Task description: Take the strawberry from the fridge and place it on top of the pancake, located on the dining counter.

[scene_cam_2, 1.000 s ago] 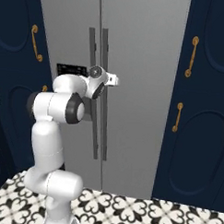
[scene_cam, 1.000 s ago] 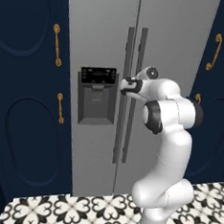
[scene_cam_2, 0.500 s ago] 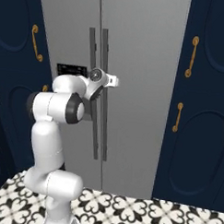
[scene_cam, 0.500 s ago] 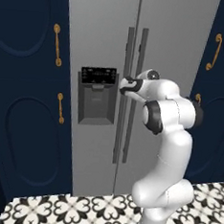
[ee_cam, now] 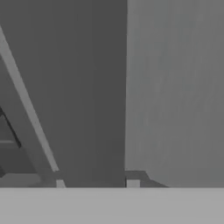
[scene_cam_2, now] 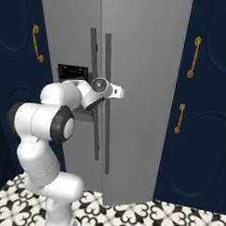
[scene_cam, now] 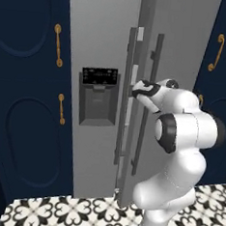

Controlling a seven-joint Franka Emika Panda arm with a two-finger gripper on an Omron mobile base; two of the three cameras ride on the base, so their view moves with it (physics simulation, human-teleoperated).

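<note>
The fridge [scene_cam: 102, 41] is a tall light-grey two-door unit right in front of me, also in the right base view [scene_cam_2: 145, 65]. My gripper [scene_cam: 133, 91] reaches in at mid height of the two long bar handles and is shut on the right door's handle [scene_cam: 155, 60]. In the left base view that right door [scene_cam: 184, 39] stands slightly ajar, its free edge forward of the left door. The hand view has grey door faces [ee_cam: 175, 87] close up. The strawberry, the pancake and the dining counter are out of view.
A black dispenser panel [scene_cam: 99, 77] with a recess sits on the left door. Navy cabinets with gold handles flank the fridge on the left [scene_cam: 26, 78] and right [scene_cam_2: 203, 114]. Black-and-white patterned tiles [scene_cam: 77, 216] cover the floor below.
The gripper has shut on the handle. The right door's free edge and its handle have come a little forward, away from the left door, and the hand has drawn back with them.
</note>
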